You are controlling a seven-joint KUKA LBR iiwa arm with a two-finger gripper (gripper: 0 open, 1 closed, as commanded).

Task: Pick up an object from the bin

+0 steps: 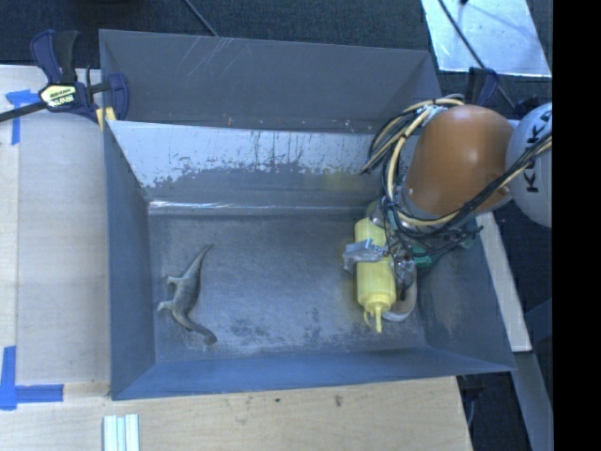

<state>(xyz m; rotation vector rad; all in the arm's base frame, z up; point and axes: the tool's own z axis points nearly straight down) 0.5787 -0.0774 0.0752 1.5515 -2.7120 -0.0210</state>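
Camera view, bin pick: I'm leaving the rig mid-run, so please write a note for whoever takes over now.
Gripper: low at the right side of the bin, right beside a yellow bottle-shaped thing; open or shut cannot be told.
Other thing: a grey toy dinosaur on the floor at the left, well apart.
Done: arm is down in the bin.
Left: confirm the grasp, lift one thing out.
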